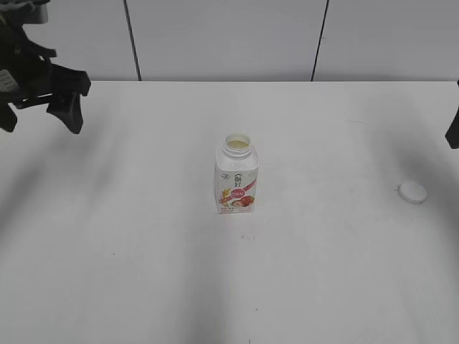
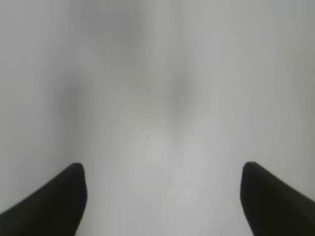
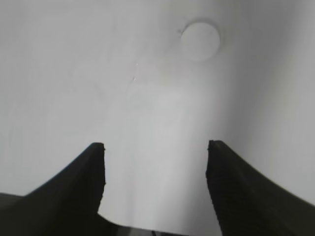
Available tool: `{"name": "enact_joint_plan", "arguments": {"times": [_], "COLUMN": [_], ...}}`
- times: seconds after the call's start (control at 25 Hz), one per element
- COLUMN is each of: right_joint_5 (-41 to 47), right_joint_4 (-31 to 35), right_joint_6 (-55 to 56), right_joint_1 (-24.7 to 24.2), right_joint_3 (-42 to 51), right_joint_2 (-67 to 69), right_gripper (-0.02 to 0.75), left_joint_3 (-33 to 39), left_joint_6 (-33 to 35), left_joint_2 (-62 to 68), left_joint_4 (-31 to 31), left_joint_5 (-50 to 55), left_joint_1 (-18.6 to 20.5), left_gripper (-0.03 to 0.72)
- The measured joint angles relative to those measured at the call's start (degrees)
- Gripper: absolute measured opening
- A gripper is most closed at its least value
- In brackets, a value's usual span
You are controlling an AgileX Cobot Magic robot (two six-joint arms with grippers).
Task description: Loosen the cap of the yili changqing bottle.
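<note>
The yili changqing bottle (image 1: 236,177) stands upright in the middle of the white table (image 1: 143,251), white with a pink-red fruit label. Its neck is open, with no cap on it. The small white cap (image 1: 413,191) lies flat on the table at the right; it also shows in the right wrist view (image 3: 200,40), beyond the jaws. My left gripper (image 1: 39,118) is open and empty, raised at the far left. In the left wrist view the left gripper (image 2: 162,169) shows only bare table. My right gripper (image 3: 155,146) is open and empty; only a dark part of it shows at the exterior view's right edge (image 1: 452,132).
A light panelled wall (image 1: 229,36) runs behind the table's far edge. Soft arm shadows fall on the table at left and right.
</note>
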Motion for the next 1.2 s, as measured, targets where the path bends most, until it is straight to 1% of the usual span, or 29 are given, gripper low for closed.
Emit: {"name": "enact_joint_plan", "arguments": {"times": [0.12, 0.4, 0.52, 0.64, 0.84, 0.96, 1.16, 1.2], "right_joint_5": [3.17, 3.8, 3.81, 3.81, 3.86, 3.92, 4.18, 4.18], "right_joint_4": [-0.13, -1.56, -2.0, -3.18, -6.5, -6.83, -7.07, -7.07], "right_joint_6": [0.0, 0.07, 1.37, 1.94, 2.82, 3.45, 3.62, 3.62], "right_joint_1": [0.0, 0.0, 0.0, 0.0, 0.0, 0.0, 0.0, 0.0], "right_joint_3": [-0.51, -0.51, 0.5, 4.39, 11.83, 16.05, 20.35, 20.35], "right_joint_2": [-2.22, -5.86, -8.01, -12.58, -24.44, -33.16, -49.5, -49.5], "right_gripper": [0.511, 0.511, 0.511, 0.506, 0.502, 0.501, 0.501, 0.501], "left_joint_3": [-0.31, -0.37, -0.37, 0.56, 6.15, 10.4, 16.85, 18.2], "left_joint_6": [0.64, 0.99, 1.06, 1.06, 1.06, 1.06, 1.06, 1.06], "left_joint_2": [-0.18, -2.05, -3.74, -6.88, -17.04, -24.41, -38.48, -40.96], "left_joint_4": [-0.48, -0.48, -0.48, -0.89, -1.52, -1.54, -0.47, -0.1], "left_joint_5": [5.56, 14.28, 15.55, 15.56, 15.61, 15.68, 15.79, 15.84], "left_joint_1": [0.57, 0.74, 0.74, 0.74, 0.74, 0.74, 0.74, 0.74], "left_gripper": [0.578, 0.532, 0.516, 0.512, 0.51, 0.51, 0.51, 0.51]}}
